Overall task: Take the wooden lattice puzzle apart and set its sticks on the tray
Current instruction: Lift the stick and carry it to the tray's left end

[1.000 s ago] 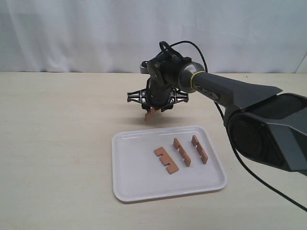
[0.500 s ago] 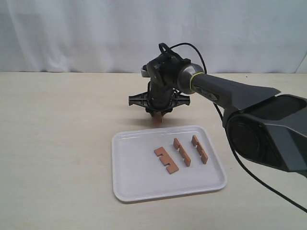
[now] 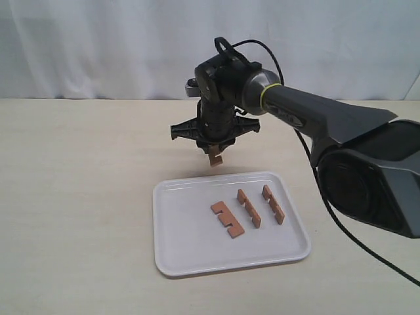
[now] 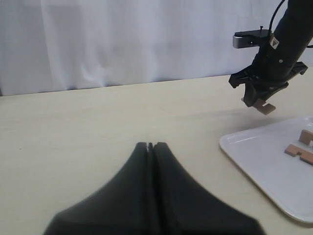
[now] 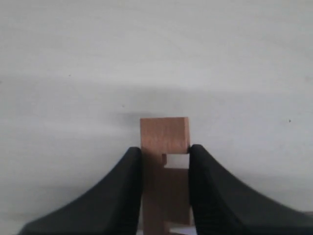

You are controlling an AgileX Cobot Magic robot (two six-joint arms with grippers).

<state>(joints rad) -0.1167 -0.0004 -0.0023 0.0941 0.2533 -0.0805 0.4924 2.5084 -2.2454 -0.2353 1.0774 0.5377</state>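
Three sticks [image 3: 249, 208] lie flat on the white tray [image 3: 187, 249], side by side and apart from each other. The fourth stick [image 3: 215, 160] is up in the air, pinched between the two black fingers [image 5: 128, 171] of the right gripper [image 3: 214, 153].

A moment ago this gripper was lower, close to the table [image 3: 79, 197], with the stick at a slant under it. Now it is higher, and the stick hangs end down just behind the far rim of the tray, not over it yet.

So the puzzle is all in pieces. I think only this last stick is left to carry over and put down with the others.

The left gripper [image 4: 150, 146] sits high over the table, well away, with its fingers pressed together and nothing in them.
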